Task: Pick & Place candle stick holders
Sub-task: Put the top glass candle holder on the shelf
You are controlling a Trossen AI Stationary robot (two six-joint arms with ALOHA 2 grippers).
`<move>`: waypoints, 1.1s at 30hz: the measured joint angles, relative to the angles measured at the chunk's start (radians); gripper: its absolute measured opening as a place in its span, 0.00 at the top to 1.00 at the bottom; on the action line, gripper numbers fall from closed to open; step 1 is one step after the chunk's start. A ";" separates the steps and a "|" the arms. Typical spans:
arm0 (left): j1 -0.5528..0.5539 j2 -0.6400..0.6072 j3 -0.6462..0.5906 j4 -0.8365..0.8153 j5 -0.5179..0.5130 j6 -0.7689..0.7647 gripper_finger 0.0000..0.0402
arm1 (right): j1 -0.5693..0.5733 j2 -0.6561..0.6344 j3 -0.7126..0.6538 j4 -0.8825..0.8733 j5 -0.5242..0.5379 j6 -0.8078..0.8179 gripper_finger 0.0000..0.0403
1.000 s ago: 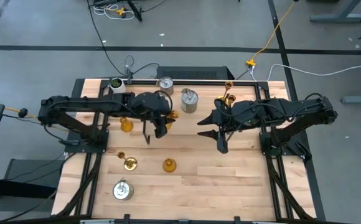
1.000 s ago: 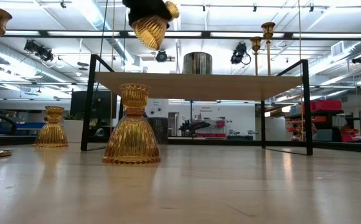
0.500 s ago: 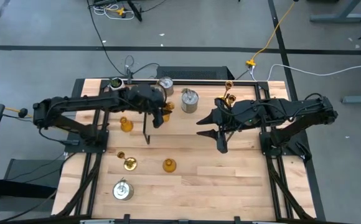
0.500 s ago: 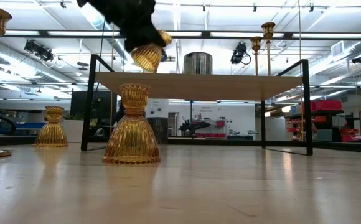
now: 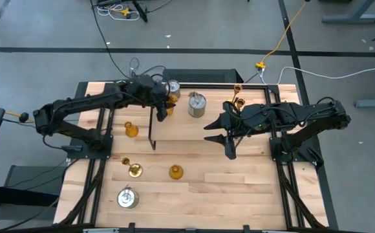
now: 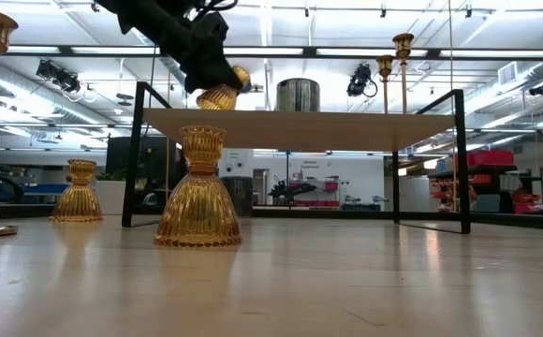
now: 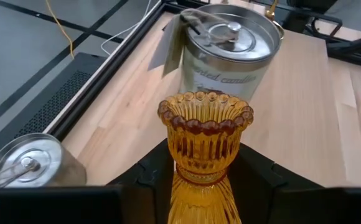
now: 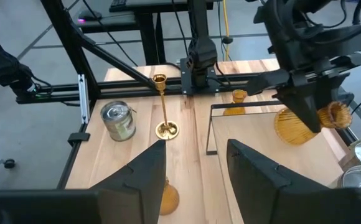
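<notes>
The left gripper (image 5: 163, 107) sits in the upper middle of the overhead picture, clenched around an amber candle holder (image 7: 204, 149) that it carries in the air above the wooden rack (image 5: 194, 129). In the left wrist view the holder's scalloped cup points away from the gripper, with its ribbed body pinched between the two dark fingers. In the level view, at upper left, it hangs tilted just over the rack's top board, so its long axis leans rather than standing upright.

Just beyond the holder stands a silver tin (image 7: 230, 50) with a lid and paper tag, near the rack's far edge. A second silver tin (image 7: 25, 165) lies off to one side.

The right gripper (image 5: 226, 139) waits at the centre right of the overhead picture, over the rack's other end. Its fingers stand apart and hold nothing.

Elsewhere on the counter (image 5: 239, 188), in the lower left of the overhead picture, are a brass candlestick (image 5: 134, 169), another amber holder (image 5: 175, 171) and a third tin (image 5: 127, 197).

The right gripper is plainly the higher one. Setting the holder down likely means righting it, base first, onto bare board short of the tin.
</notes>
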 joint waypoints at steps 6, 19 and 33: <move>0.039 0.000 0.000 -0.002 0.066 0.017 0.66 | 0.000 0.000 0.000 0.000 0.000 0.000 0.58; 0.043 0.004 -0.016 0.009 0.009 0.008 0.65 | 0.000 0.000 0.000 0.000 0.060 -0.001 0.58; 0.018 0.003 -0.085 0.088 0.022 -0.025 0.62 | 0.000 0.000 0.000 0.000 0.060 -0.003 0.58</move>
